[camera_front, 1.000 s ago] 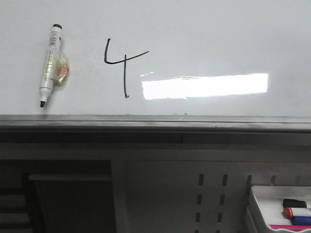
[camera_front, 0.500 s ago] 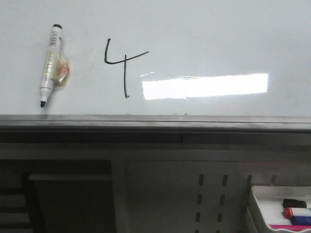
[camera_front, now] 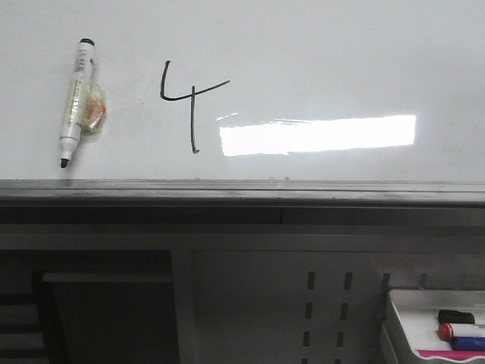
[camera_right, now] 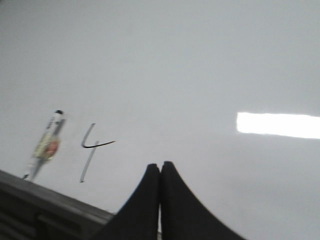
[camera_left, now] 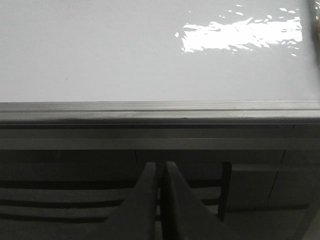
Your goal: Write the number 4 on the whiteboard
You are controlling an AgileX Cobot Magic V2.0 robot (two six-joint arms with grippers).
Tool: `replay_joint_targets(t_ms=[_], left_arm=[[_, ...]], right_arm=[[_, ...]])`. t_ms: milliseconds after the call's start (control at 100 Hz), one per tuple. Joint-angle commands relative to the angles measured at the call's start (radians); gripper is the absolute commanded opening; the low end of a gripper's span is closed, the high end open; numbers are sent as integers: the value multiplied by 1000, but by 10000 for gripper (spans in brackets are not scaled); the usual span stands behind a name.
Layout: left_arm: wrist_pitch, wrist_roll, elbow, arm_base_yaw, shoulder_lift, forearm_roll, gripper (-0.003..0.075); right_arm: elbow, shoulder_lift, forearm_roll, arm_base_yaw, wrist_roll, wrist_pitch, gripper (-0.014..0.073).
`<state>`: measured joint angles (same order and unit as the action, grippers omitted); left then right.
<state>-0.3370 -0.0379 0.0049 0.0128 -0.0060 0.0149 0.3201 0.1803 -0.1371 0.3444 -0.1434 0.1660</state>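
Note:
A thin black open-topped number 4 (camera_front: 189, 102) is drawn on the glossy whiteboard (camera_front: 326, 53); it also shows in the right wrist view (camera_right: 92, 152). An uncapped white marker (camera_front: 76, 98) lies on the board left of the 4, tip toward the grey ledge (camera_front: 242, 189); it shows in the right wrist view too (camera_right: 46, 145). My left gripper (camera_left: 161, 165) is shut and empty, below the ledge (camera_left: 160, 107). My right gripper (camera_right: 160, 165) is shut and empty, held over the board (camera_right: 200, 60) to the right of the 4. Neither gripper shows in the front view.
A small white tray (camera_front: 413, 322) holding a red-capped marker (camera_front: 455, 331) and other markers sits at the lower right. A bright light reflection (camera_front: 318, 134) lies on the board right of the 4. Dark shelving (camera_front: 106, 303) lies below the ledge.
The front view has shifted slightly; the 4, the marker and the tray sit a few pixels further left. Nothing on the board has moved relative to it.

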Motion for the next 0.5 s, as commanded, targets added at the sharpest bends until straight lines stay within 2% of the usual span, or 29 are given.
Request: replay_joint_targets(t_ms=[0,90,270,370,490], left_arm=[[51,0,33,1,-25,0,-20],[51,0,33,1,-25,0,-20],[51,0,33,1,-25,0,-20],[51,0,33,1,-25,0,-20],[53,0,33,1,-25,0,-20]], right_arm=[[15,9,91,-89,89,-74,-53],[-38,-11,137,-182,89,-120,-53],[-203,-134,143,-329,89,-139,-53],[-279,-210,143,-388,91,-109,-53],[-354,-204,144,-415,91,-81,-53]])
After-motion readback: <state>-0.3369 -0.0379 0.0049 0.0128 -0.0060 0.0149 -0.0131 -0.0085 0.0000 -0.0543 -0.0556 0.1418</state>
